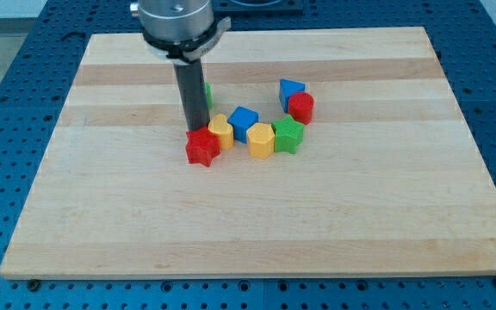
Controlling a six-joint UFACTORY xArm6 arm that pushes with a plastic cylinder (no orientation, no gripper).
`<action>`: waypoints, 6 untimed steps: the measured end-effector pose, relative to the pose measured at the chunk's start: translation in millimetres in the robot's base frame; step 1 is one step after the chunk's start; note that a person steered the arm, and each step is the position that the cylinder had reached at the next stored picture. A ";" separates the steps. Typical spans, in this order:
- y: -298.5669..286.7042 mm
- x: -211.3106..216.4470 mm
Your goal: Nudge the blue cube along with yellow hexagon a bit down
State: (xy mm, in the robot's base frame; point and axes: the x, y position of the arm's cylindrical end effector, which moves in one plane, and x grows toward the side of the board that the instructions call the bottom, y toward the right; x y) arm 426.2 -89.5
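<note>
The blue cube (pixel 244 122) sits near the board's middle. The yellow hexagon (pixel 261 139) touches it at its lower right. My tip (pixel 195 130) stands left of the blue cube, just above the red star (pixel 202 147) and beside a second yellow block (pixel 221 131), which lies between the tip and the blue cube. The rod rises from there to the arm head at the view's top.
A green star (pixel 288 135) touches the yellow hexagon on its right. A red block (pixel 300 107) and a blue triangular block (pixel 290 90) lie above it. A green block (pixel 207 90) is mostly hidden behind the rod. The wooden board (pixel 102 215) lies on a blue pegboard.
</note>
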 end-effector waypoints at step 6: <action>69.3 -25.5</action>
